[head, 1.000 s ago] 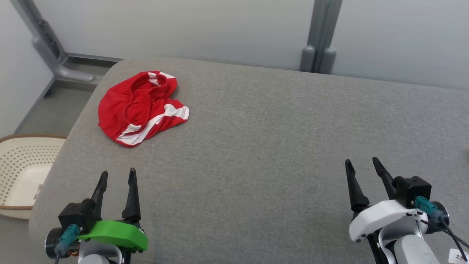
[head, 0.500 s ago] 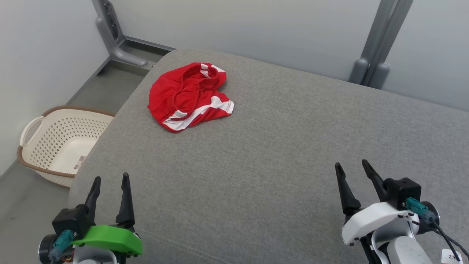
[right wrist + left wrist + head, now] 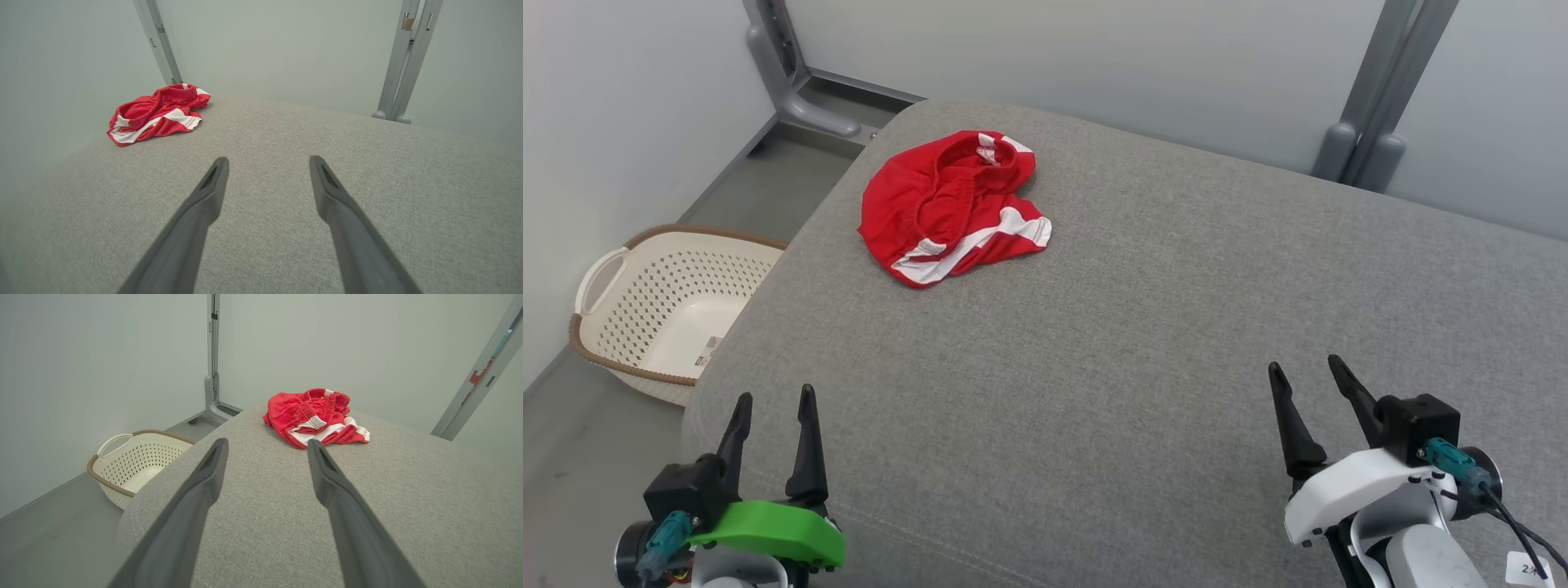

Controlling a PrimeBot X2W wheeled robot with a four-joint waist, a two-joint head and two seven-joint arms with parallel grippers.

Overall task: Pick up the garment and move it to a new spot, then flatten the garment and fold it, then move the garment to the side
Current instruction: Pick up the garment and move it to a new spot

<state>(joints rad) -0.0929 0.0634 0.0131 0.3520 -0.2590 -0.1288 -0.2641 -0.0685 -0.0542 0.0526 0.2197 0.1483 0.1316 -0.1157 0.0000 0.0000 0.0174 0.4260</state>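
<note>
1. Now, far left on the floor: cream perforated plastic basket point(image 3: 637, 310), out of play.
2. Low left, left gripper point(image 3: 776, 394) spread wide, empty, well short of the cloth.
3. Up at the far left corner of the grey woven cushion point(image 3: 1094, 367): crumpled red-and-white fabric shorts point(image 3: 947, 208). Probably light, limp, quick to bunch; best pinched at the gathered waistband.
4. Low right, right gripper point(image 3: 1303, 365) wide too, holding nothing.

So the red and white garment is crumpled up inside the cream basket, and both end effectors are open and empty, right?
Not quite: the head view shows the garment crumpled up on the grey cushion, not inside the basket. The left end effector and right end effector are open and empty.
</note>
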